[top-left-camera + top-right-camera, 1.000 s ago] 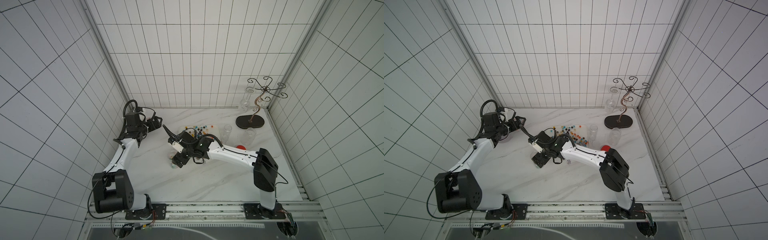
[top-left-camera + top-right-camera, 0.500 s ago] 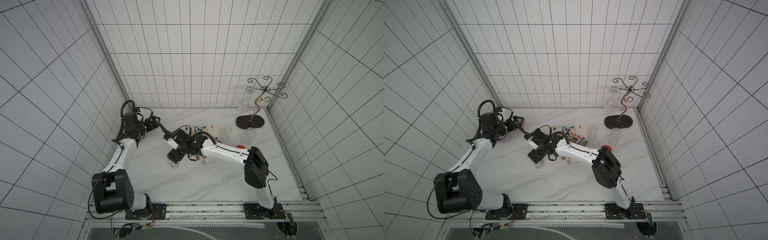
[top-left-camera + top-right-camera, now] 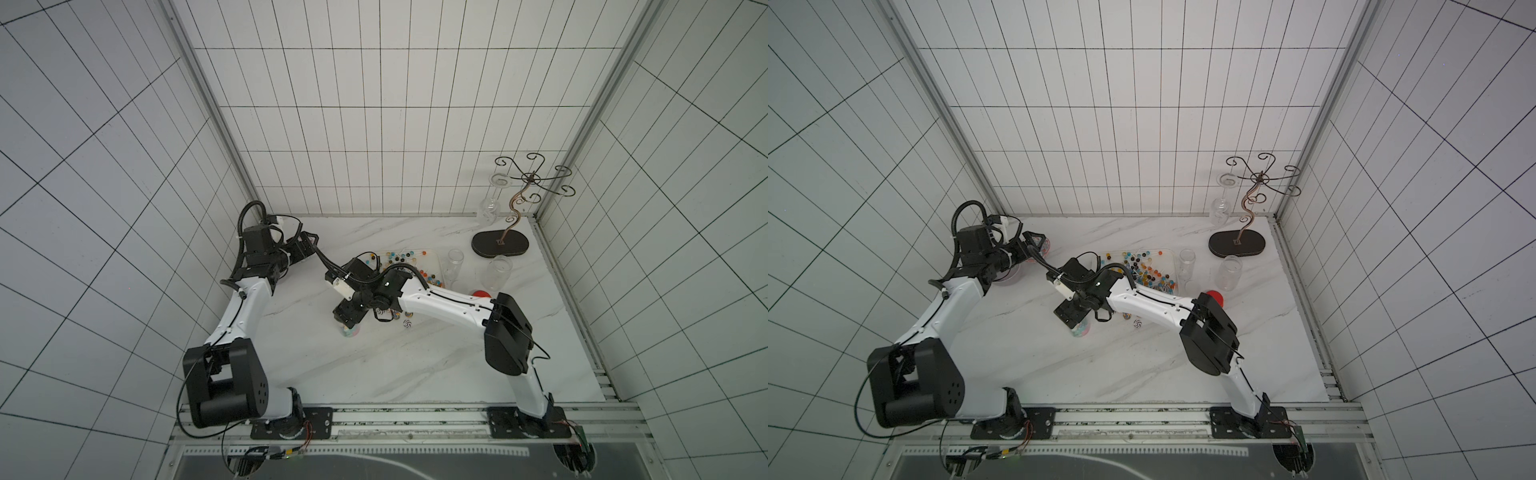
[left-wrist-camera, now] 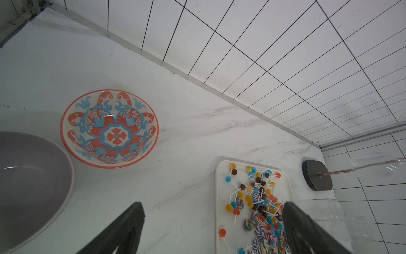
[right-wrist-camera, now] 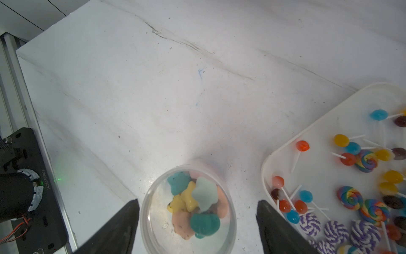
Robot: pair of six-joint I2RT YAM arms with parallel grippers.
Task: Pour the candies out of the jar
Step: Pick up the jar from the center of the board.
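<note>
Poised above the marble table [image 5: 175, 88] with right gripper [image 5: 197, 203] spread wide astride the upright clear jar [image 5: 157, 228], not clamped on it; inside, not yet poured, pastel candies [image 5: 205, 193]; just beside, on a white tray [image 5: 307, 143], scattered lollipops [image 5: 350, 198]; well apart, left gripper [image 4: 213, 205] parted and empty, above the table near a patterned bowl [image 4: 109, 129].

Right gripper [image 3: 345, 325] over jar [image 3: 350, 332]; candies [image 3: 399, 262] strewn on white tray [image 3: 438, 255]; swirl candy [image 3: 407, 324] on table [image 3: 374, 374].
</note>
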